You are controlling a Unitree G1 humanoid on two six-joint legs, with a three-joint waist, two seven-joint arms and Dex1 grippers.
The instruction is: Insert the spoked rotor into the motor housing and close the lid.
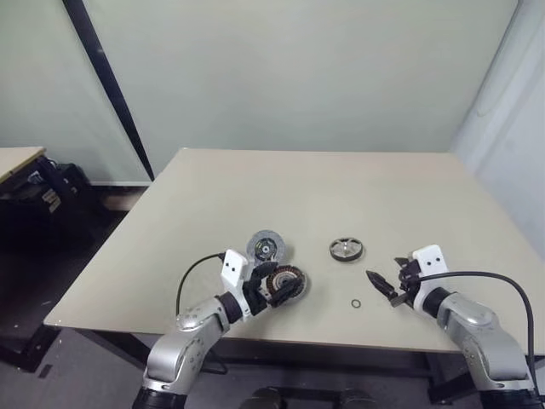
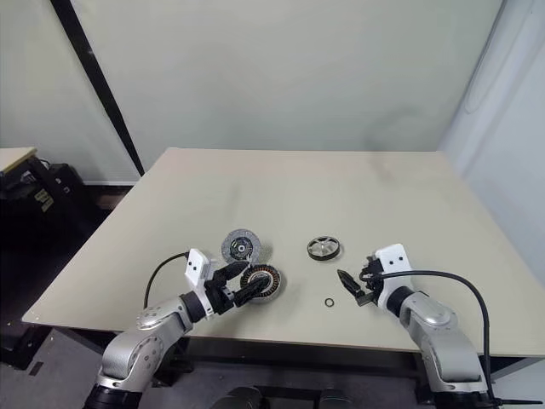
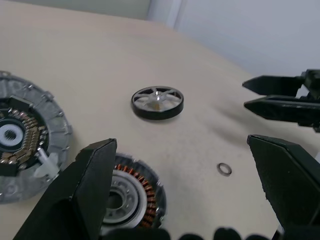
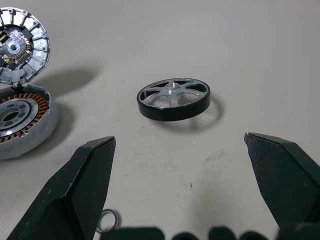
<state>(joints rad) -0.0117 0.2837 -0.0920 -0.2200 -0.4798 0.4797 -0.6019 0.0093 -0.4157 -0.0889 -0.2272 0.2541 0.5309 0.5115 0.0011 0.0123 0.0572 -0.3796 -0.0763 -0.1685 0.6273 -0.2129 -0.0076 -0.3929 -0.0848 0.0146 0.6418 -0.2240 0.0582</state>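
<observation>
Currently the spoked rotor [image 1: 346, 249] lies flat on the table [image 1: 341, 187], hub axis pointing up, round so no long axis, right of the lid [image 1: 266, 247]. Lid stands tilted up, dark centre facing the robot, touching the motor housing [image 1: 284, 282] just nearer the robot. Left gripper [image 1: 274, 289] is spread wide at the housing, gripping nothing. Right gripper [image 1: 381, 287] is also spread wide, empty, beside a tiny ring [image 1: 355, 303].

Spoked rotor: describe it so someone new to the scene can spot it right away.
On the beige table, look near the front edge, between the two grippers. The spoked rotor lies flat there on its own, touching nothing. It is a small silver wheel with a dark rim and open spokes, unlike the copper-wound motor housing, the tilted lid or the tiny ring.
</observation>
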